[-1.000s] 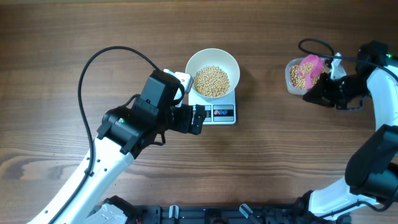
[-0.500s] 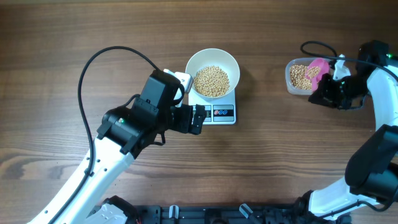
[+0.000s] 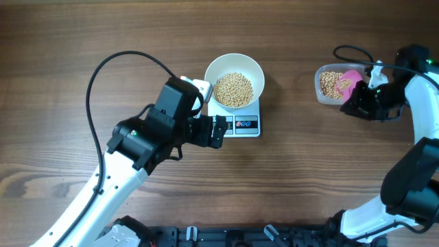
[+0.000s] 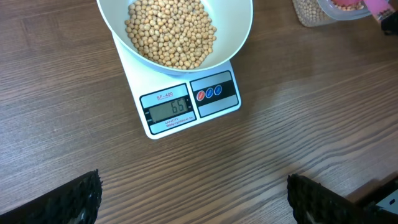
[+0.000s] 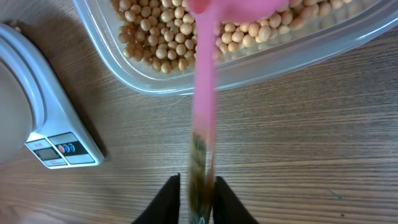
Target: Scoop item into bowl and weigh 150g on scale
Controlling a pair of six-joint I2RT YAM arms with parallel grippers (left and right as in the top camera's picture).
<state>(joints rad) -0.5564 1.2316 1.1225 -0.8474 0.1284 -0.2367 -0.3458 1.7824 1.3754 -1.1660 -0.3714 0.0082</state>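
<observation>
The white bowl (image 3: 210, 74) sits on the white scale (image 3: 245, 124), partly filled with beige beans (image 3: 234, 89). The scale's display (image 4: 168, 107) reads 65. My left gripper (image 3: 221, 132) hovers just in front of the scale, wide open and empty (image 4: 193, 199). At the far right, a pink scoop (image 3: 352, 77) lies with its head in a clear tub (image 3: 319, 86) of more beans (image 5: 161, 37). The scoop's handle (image 5: 204, 81) runs down between the fingers of my right gripper (image 5: 196, 199). These stand slightly apart, with a thin gap beside the handle.
Bare wooden table surrounds the scale and the tub. A black cable (image 3: 123, 58) loops over the table behind my left arm. My right arm (image 3: 418, 103) fills the right edge.
The pink scoop has swung right and settled lower into the tub. My right gripper's fingers have eased off its handle. The left arm, bowl and scale have not moved.
</observation>
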